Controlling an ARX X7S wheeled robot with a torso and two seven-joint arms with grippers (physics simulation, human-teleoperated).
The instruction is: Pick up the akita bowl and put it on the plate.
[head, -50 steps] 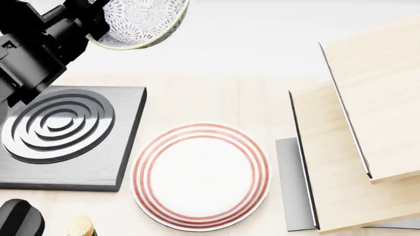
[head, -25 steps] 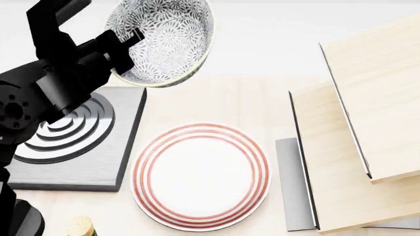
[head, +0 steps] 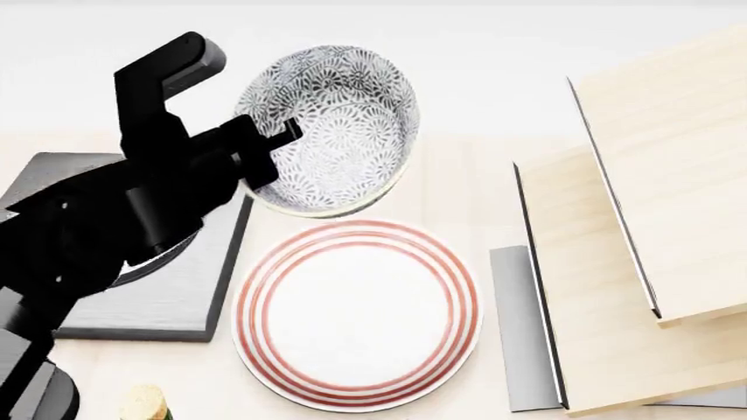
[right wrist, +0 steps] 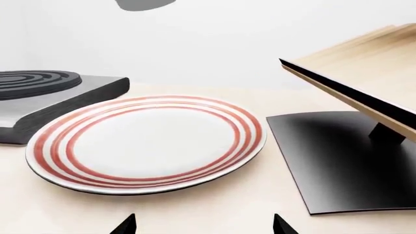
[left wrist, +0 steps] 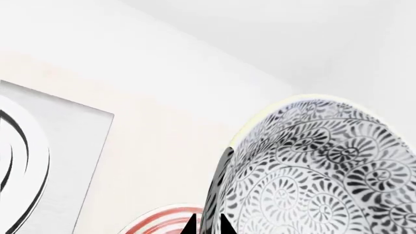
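Head view: the left gripper [head: 266, 149] pinches the tilted bowl [head: 332, 127] by its rim, above the plate's [head: 357, 315] far edge. Left wrist view: one finger [left wrist: 223, 165] hugs the bowl wall. Right wrist view: the right gripper [right wrist: 202, 225] stands wide, empty. A slipping rim grip could drop the bowl off-centre.

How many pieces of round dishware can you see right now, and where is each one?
2. The akita bowl is held in the air by the left claw, above the plate's far edge. The plate lies flat on the table, right of the stove burner. None look hidden.
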